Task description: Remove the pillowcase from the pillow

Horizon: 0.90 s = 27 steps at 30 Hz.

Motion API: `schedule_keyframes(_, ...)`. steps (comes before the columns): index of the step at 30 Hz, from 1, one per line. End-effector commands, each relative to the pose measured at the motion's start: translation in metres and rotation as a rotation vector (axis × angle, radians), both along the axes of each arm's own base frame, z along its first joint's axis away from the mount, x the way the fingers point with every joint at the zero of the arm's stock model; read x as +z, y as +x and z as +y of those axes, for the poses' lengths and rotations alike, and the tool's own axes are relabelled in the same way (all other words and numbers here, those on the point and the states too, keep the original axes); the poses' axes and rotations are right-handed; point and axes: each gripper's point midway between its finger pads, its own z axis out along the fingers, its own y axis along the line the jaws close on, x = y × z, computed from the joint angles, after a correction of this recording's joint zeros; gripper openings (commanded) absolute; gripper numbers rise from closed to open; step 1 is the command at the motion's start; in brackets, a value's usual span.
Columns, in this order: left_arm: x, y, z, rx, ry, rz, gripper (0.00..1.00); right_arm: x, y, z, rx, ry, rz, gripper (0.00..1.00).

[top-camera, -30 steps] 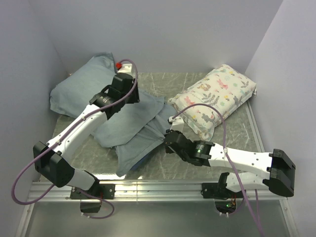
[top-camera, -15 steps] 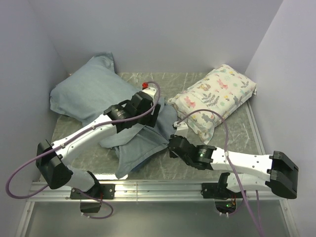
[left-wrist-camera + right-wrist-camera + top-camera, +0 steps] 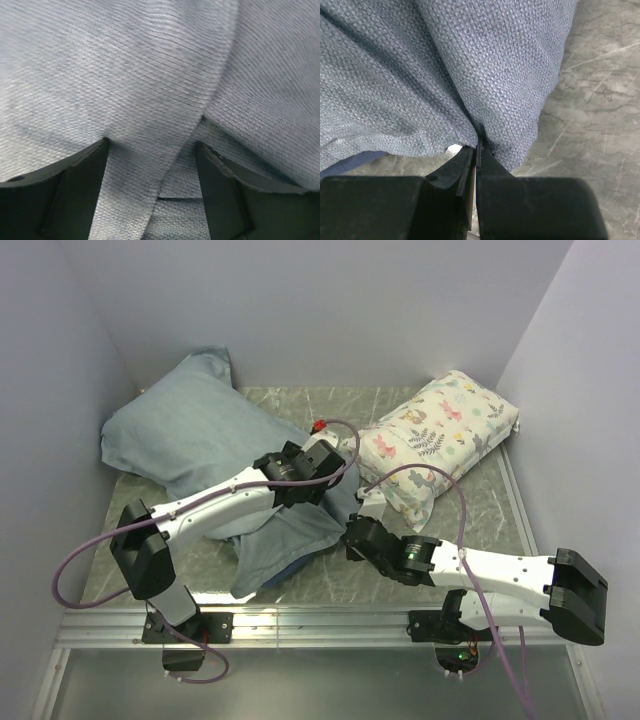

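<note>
The pillowcase (image 3: 195, 430) shows its pale grey-blue side. It is plump at the back left and trails as a loose flat tail toward the front middle. The white pillow is hidden inside it. My left gripper (image 3: 333, 472) is low over the loose fabric near the table's middle. In the left wrist view (image 3: 150, 165) its jaws stand wide apart, with folded pillowcase cloth (image 3: 150, 75) filling the gap. My right gripper (image 3: 352, 528) is at the tail's right edge. In the right wrist view (image 3: 477, 147) it is shut on a pinch of the pillowcase (image 3: 420, 75).
A cream floral-print pillow (image 3: 440, 430) lies at the back right, close to both grippers. The grey marble tabletop (image 3: 480, 510) shows to the right of the fabric (image 3: 600, 100). Walls close in on the left, back and right. An aluminium rail runs along the near edge.
My left arm has swung from the back left to the middle, over the loose fabric. The right gripper has shifted slightly nearer, still pinching the cloth.
</note>
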Motion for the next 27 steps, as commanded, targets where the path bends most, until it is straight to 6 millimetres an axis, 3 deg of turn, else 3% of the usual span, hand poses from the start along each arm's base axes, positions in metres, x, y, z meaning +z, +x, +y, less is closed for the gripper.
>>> schedule_keyframes(1, 0.039, 0.017, 0.016, 0.113, 0.031, -0.129, 0.74, -0.002, 0.002, -0.009, -0.039, -0.002, -0.008, 0.0)
schedule_keyframes(6, 0.073, 0.034, 0.02, 0.166, 0.025, -0.23, 0.61, -0.003, 0.001, -0.015, -0.055, -0.001, -0.01, 0.0)
schedule_keyframes(12, 0.08, 0.076, 0.039, 0.238, -0.036, -0.242, 0.17, -0.003, 0.001, -0.02, -0.068, -0.005, -0.01, 0.0)
schedule_keyframes(15, 0.078, 0.099, 0.058, 0.29, -0.091, -0.225, 0.04, -0.007, 0.0, -0.022, -0.071, -0.003, 0.006, 0.0)
schedule_keyframes(21, 0.058, 0.128, 0.102, 0.43, -0.119, -0.201, 0.0, -0.012, -0.002, -0.028, -0.093, -0.004, 0.021, 0.0)
schedule_keyframes(25, 0.056, 0.13, 0.092, 0.387, -0.196, -0.179, 0.0, -0.001, -0.003, -0.025, -0.064, 0.019, 0.011, 0.0)
schedule_keyframes(27, 0.056, 0.13, 0.086, 0.361, -0.236, -0.175, 0.0, 0.022, 0.001, -0.018, -0.043, 0.047, -0.02, 0.09)
